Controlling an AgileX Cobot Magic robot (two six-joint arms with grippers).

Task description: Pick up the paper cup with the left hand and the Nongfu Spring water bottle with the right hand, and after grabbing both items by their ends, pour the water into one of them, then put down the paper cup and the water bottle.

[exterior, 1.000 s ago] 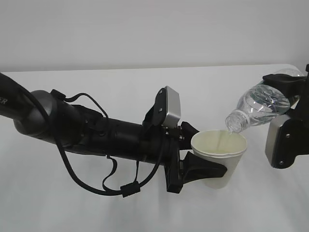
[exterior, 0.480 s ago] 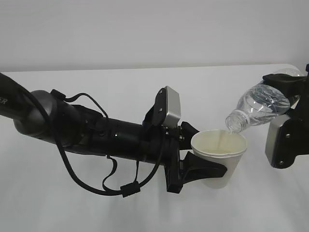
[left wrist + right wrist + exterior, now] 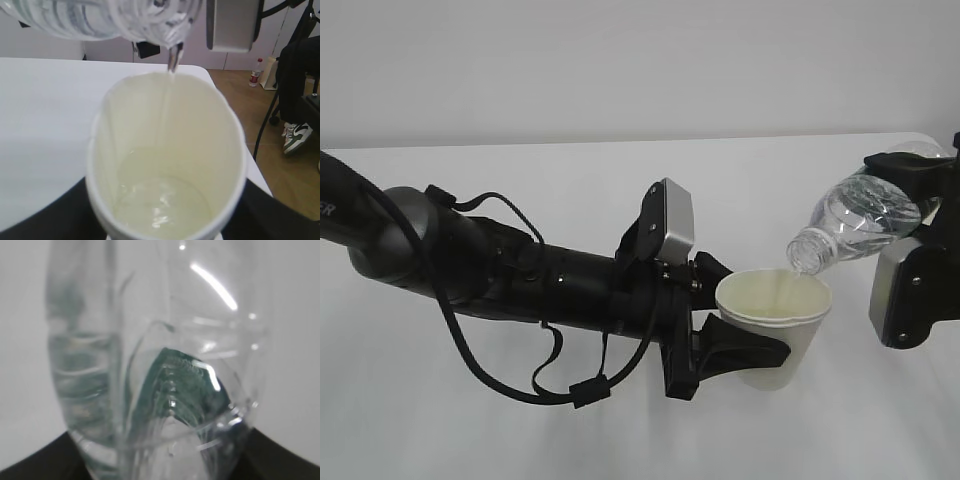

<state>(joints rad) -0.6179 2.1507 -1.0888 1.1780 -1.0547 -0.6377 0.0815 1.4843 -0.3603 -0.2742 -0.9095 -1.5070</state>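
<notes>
My left fingers [image 3: 745,340] pinch the small white tapered paper cup [image 3: 775,325]; right fingers [image 3: 920,215] clamp the tilted clear ribbed plastic bottle [image 3: 855,225], thin water [image 3: 172,62] stream falling in.

- A white table [image 3: 520,430] spread beneath and all around my left gripper [image 3: 748,318], matte and plain.
- Its far edge ran behind my gripper, where it met a pale wall.
- In my left wrist view the table's surface [image 3: 40,125] lay left of and beyond my gripper. Its edge ended just right of it, over a wooden floor [image 3: 235,95].
- I could not tell whether the paper cup [image 3: 802,340] between my left fingers touched the tabletop or hung just above it.
</notes>
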